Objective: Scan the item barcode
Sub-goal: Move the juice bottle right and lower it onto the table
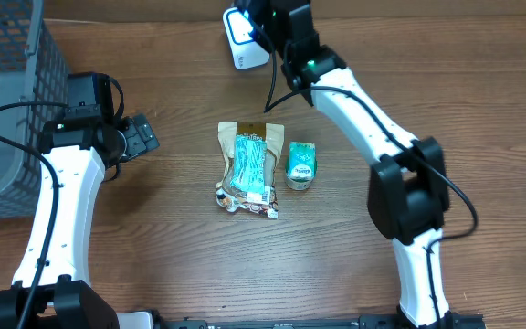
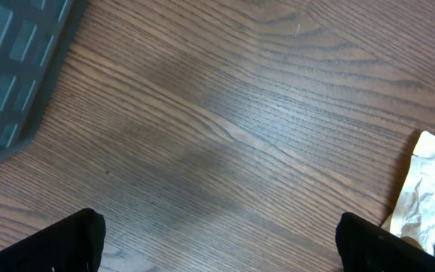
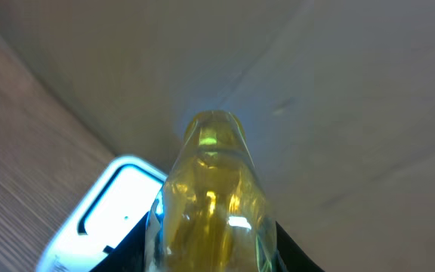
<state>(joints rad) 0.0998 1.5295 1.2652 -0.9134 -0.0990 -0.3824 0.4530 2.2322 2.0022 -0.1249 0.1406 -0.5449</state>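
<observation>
Right tool (image 1: 265, 26): closed partway on a yellow see-through bottle (image 3: 210, 204), a dark finger on each side of it low in the wrist view.
Yellow see-through bottle: sticks out ahead of the right tool, rounded end foremost, lifted off the brown wooden worktop (image 2: 225, 113).
White box scanner with a blue-edged face (image 1: 242, 41): just beside the bottle, to the left of the right tool's tip in its wrist view; I cannot tell if the two touch.
Barcode: not visible on the bottle.
Left tool (image 1: 142, 135): jaws wide apart, nothing between them, only bare worktop below.
Grey mesh basket (image 1: 16, 91): close behind and to the outer side of the left tool.
Brown paper pouch with a teal label (image 1: 249, 169): flat on the worktop, to the right of the left tool, its pale edge showing in that wrist view.
Small teal packet (image 1: 301, 166): just beside the pouch, on the side away from the left tool.
</observation>
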